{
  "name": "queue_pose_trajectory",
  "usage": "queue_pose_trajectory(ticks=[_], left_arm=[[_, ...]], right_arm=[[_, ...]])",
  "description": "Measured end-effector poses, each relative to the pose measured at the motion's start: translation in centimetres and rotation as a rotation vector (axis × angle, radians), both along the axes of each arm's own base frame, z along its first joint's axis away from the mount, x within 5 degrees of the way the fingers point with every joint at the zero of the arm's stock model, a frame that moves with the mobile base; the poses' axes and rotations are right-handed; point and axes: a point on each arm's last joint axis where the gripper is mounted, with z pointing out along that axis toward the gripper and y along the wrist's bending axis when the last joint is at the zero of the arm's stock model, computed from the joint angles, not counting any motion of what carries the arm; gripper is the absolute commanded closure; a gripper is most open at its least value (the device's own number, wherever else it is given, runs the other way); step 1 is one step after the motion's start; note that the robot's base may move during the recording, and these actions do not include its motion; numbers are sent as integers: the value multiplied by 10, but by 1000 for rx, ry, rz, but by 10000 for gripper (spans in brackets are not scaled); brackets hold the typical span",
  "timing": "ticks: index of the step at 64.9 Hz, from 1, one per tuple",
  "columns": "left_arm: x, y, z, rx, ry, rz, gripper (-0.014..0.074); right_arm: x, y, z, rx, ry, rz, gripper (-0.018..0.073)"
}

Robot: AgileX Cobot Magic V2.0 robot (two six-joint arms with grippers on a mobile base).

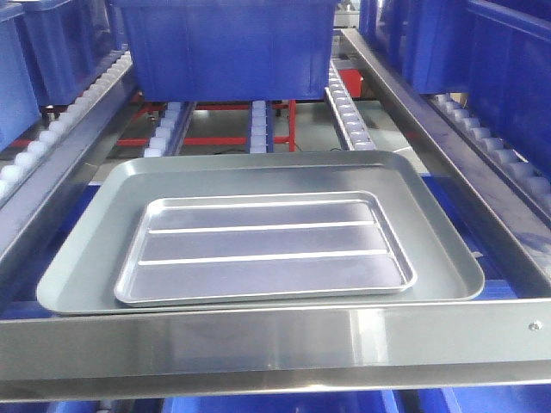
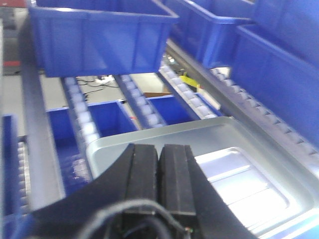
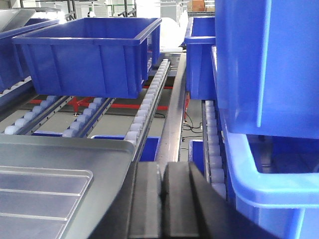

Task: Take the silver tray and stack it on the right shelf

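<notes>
Front view, silver tray [image 1: 265, 248] nested in grey tray [image 1: 258, 185]; both grippers closed

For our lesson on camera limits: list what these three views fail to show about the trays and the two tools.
- Left wrist view: silver tray glare-washed and blurred; left tool hides its near-left part.
- Right wrist view: silver tray cut off by frame edges; so is the grey tray's near part.
- Front view: neither tool appears.
</notes>
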Motion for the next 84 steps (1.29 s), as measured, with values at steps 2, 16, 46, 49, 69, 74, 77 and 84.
queue_pose_trajectory(ticks=[2, 16, 46, 49, 69, 74, 77, 84], left_arm=[[-1, 3, -4, 18, -19, 22, 678], [-14, 27, -38, 40, -165, 226, 678], [-32, 43, -80, 50, -138, 406, 678], [-32, 43, -80, 52, -136, 406, 678], [-32, 43, -81, 55, -127, 406, 678], [-32, 43, -81, 55, -127, 406, 678], [-32, 43, -81, 55, -127, 406, 678], [-32, 43, -81, 55, -127, 406, 678]], right_arm=[[0, 0, 0, 0, 0, 0, 510], [0, 0, 0, 0, 0, 0, 510], [0, 0, 0, 0, 1, 0, 510], [0, 0, 0, 0, -1, 0, 510], [0, 0, 0, 0, -1, 0, 510], [0, 0, 0, 0, -1, 0, 510], [0, 0, 0, 0, -1, 0, 510], [0, 0, 0, 0, -1, 0, 510]])
